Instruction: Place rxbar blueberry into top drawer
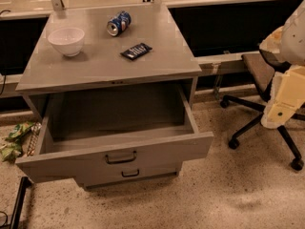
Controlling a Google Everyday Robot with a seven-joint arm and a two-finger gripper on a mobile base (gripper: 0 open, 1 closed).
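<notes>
The rxbar blueberry [136, 50] is a flat dark bar with white lettering. It lies on the grey cabinet top [95, 66], right of centre. The top drawer [114, 149] is pulled wide open below it, and its inside looks bare. Its dark bar handle [120, 157] faces me. My gripper [279, 109] is at the far right edge on the cream arm. It hangs well to the right of the drawer, over the chair, and holds nothing that I can see.
A blue soda can [118, 23] lies on its side at the back of the cabinet top. A white bowl [66, 40] stands at the left. The lower drawer [129, 173] is shut. An office chair [259, 87] stands at the right. Snack bags [14, 140] lie on the floor at the left.
</notes>
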